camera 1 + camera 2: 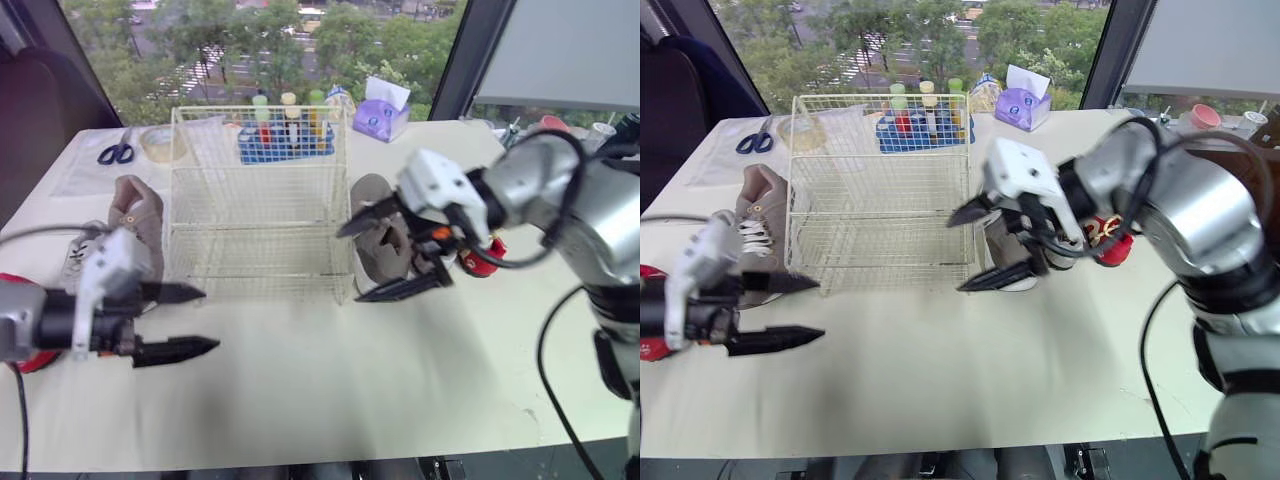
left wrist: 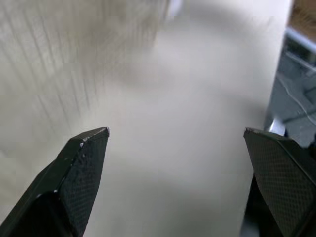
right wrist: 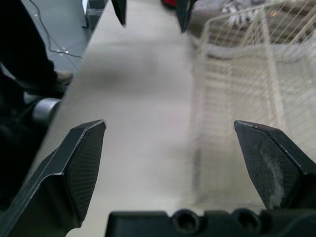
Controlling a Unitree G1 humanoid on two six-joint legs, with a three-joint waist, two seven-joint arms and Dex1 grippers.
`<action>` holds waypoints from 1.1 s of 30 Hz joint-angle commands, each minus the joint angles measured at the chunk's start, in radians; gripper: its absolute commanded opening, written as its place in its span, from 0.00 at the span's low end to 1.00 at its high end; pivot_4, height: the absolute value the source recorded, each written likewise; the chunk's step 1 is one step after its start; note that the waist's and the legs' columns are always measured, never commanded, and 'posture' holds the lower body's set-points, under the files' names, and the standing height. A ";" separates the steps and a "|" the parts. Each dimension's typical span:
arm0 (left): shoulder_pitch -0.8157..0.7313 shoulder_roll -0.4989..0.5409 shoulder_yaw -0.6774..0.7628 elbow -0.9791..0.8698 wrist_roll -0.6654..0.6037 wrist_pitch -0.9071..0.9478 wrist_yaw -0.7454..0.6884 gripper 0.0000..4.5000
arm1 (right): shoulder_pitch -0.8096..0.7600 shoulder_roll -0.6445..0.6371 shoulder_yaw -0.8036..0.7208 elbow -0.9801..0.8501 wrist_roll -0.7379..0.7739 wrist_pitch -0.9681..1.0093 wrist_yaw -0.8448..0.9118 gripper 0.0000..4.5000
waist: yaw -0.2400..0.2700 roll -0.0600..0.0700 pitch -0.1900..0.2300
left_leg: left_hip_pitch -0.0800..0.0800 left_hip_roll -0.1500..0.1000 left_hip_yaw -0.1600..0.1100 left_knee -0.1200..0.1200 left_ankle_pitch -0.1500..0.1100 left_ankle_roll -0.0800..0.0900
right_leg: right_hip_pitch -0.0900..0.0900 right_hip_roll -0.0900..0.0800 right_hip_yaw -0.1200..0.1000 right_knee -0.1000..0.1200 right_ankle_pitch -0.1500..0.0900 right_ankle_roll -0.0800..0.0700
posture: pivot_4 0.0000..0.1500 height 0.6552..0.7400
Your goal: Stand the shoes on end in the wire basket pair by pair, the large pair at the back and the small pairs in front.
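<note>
My left gripper (image 1: 211,319) hovers over the table (image 1: 330,390), fingers spread wide and holding nothing, near the tan shoe (image 1: 140,215) left of the wire basket (image 1: 260,200). My right gripper (image 1: 350,265) gapes too, in front of a second shoe (image 1: 375,250) just beside the basket's right side.

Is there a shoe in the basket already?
No, the wire basket holds nothing; the tan shoe and the grey shoe lie outside it.

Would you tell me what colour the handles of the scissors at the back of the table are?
Blue; the scissors show best in the left eye view.
</note>
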 commanded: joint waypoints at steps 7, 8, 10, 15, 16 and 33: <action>-0.043 -0.059 0.070 -0.061 -0.134 0.050 0.113 0.99 | -0.070 0.213 0.247 0.138 -0.253 -0.033 -0.059 1.00 | -0.020 0.000 0.000 | -0.001 0.000 0.002 0.000 0.000 0.000 | -0.002 0.000 0.003 0.001 0.000 0.000 | 1.00 1.00; -0.044 -0.070 0.062 -0.068 -0.140 0.045 0.131 0.99 | -0.079 0.239 0.268 0.156 -0.280 -0.028 -0.074 1.00 | -0.021 0.000 0.000 | 0.000 0.000 0.002 -0.001 0.000 0.000 | -0.003 0.000 0.004 0.002 0.000 0.000 | 1.00 1.00; -0.069 -0.095 0.038 -0.085 -0.173 0.029 0.183 1.00 | -0.089 0.278 0.303 0.186 -0.333 -0.027 -0.102 0.95 | -0.021 0.000 0.000 | 0.000 0.000 0.002 -0.001 -0.001 0.001 | -0.003 0.000 0.004 0.005 0.001 0.000 | 1.00 1.00; -0.109 -0.131 0.013 -0.118 -0.243 0.008 0.274 1.00 | -0.058 0.285 0.332 0.168 -0.407 -0.042 -0.115 0.50 | -0.016 -0.001 -0.001 | 0.002 -0.001 0.000 0.001 0.001 -0.001 | -0.004 0.000 0.004 0.012 0.001 0.000 | 1.00 1.00; -0.105 -0.137 0.010 -0.125 -0.248 0.005 0.279 1.00 | -0.046 0.273 0.330 0.145 -0.407 -0.033 -0.106 0.38 | -0.016 -0.001 -0.001 | 0.002 -0.001 0.000 0.001 0.001 -0.002 | -0.004 0.001 0.004 0.012 0.001 -0.001 | 1.00 1.00; -0.173 -0.149 -0.153 -0.082 -0.128 -0.070 0.228 1.00 | -0.037 0.416 0.266 0.215 -0.586 -0.032 -0.235 0.01 | -0.025 -0.002 -0.001 | 0.011 0.005 0.002 -0.001 0.004 -0.006 | 0.000 0.009 0.008 0.014 0.002 -0.004 | 1.00 1.00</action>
